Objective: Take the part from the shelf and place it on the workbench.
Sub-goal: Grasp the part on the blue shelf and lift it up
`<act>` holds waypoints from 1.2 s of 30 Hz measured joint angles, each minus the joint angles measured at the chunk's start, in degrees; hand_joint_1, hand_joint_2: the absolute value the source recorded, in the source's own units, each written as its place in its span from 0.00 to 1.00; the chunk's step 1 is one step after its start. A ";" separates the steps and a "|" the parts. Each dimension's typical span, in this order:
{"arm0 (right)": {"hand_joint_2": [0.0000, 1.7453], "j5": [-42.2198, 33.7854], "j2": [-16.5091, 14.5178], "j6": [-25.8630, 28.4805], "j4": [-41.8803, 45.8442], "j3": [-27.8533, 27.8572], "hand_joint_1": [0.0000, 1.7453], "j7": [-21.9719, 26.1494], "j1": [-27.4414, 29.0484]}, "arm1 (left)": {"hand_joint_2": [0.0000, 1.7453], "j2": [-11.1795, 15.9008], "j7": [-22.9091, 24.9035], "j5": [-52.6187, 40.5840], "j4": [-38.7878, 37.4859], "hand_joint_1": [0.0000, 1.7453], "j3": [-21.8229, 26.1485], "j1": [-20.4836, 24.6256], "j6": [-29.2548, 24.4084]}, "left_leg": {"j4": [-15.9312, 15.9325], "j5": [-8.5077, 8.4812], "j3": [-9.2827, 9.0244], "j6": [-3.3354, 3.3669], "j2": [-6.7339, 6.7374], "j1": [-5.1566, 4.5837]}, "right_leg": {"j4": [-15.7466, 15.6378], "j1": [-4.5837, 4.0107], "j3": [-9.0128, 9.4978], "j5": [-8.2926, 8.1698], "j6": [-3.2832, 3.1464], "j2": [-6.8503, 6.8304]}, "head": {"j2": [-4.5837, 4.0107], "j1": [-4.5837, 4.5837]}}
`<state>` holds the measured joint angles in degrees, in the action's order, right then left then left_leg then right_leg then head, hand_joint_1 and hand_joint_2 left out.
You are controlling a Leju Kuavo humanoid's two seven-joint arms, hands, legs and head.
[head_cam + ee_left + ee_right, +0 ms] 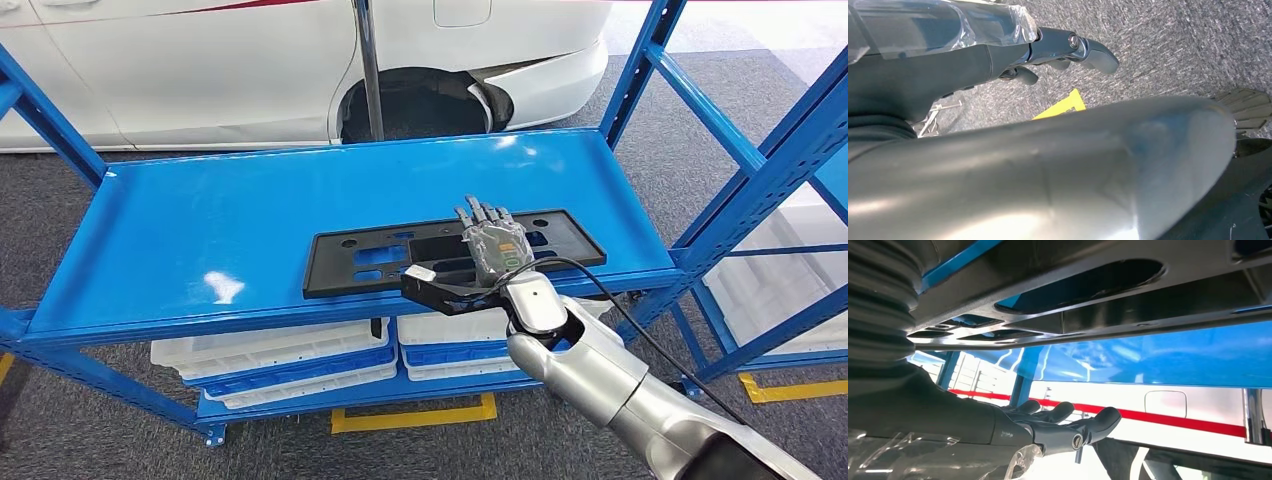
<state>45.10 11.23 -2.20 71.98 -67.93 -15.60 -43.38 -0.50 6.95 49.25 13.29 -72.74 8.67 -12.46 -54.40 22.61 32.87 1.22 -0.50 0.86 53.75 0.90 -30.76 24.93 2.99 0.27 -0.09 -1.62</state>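
Observation:
The part is a long flat black plastic plate with cut-outs [380, 262]. It lies near the front edge of the blue shelf [250, 200]. My right hand [492, 245] is stretched flat above the plate's right half, fingers straight and pointing away from me. In the right wrist view a gap shows between the fingers [1048, 426] and the plate [1078, 295], so the hand holds nothing. My left hand [1048, 55] hangs over grey carpet with nothing in it.
A white car [200, 70] stands behind the shelf, with a metal pole [372, 70] in front of it. White bins [300, 365] fill the lower shelf. A second blue rack [780, 150] stands to the right. Yellow tape [410, 415] marks the floor.

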 joint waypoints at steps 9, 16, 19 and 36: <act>1.00 0.04 -0.56 0.10 0.49 -0.20 0.00 1.07 0.72 | 0.00 0.00 0.02 -0.14 0.00 0.00 0.00 0.01 -0.02 | 0.00 0.00 0.00 0.00 0.00 0.00 | 0.00 0.00 0.00 0.00 0.00 0.00 | 0.00 0.00; 1.00 0.02 -1.11 -0.24 0.45 -0.55 0.00 2.16 1.65 | 0.00 -0.02 0.00 -0.18 0.00 0.00 0.00 0.05 -0.01 | 0.00 0.00 0.00 0.00 0.00 0.00 | 0.00 0.00 0.00 0.00 0.00 0.00 | 0.00 0.00; 1.00 -0.01 -1.25 -0.32 0.42 -0.72 0.00 2.56 1.94 | 0.00 -0.02 0.00 -0.18 0.00 0.00 0.00 0.07 -0.02 | 0.00 0.00 0.01 0.00 0.00 0.00 | 0.00 0.00 0.00 0.00 0.00 0.00 | 0.00 0.00; 1.00 -0.34 -1.46 0.76 0.41 -0.95 1.00 2.47 3.34 | 0.00 -0.04 -0.06 -0.15 0.00 0.00 0.00 -0.07 -0.02 | 0.00 0.00 0.00 0.00 0.00 0.00 | 0.00 -0.01 0.00 0.00 0.00 0.00 | 0.00 0.00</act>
<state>44.75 9.77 -1.43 72.40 -68.88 -13.13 -40.04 -0.55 6.89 49.10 13.29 -72.74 8.60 -12.48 -54.40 22.62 32.87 1.22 -0.50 0.86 53.75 0.90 -30.76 24.93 2.98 0.27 -0.09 -1.62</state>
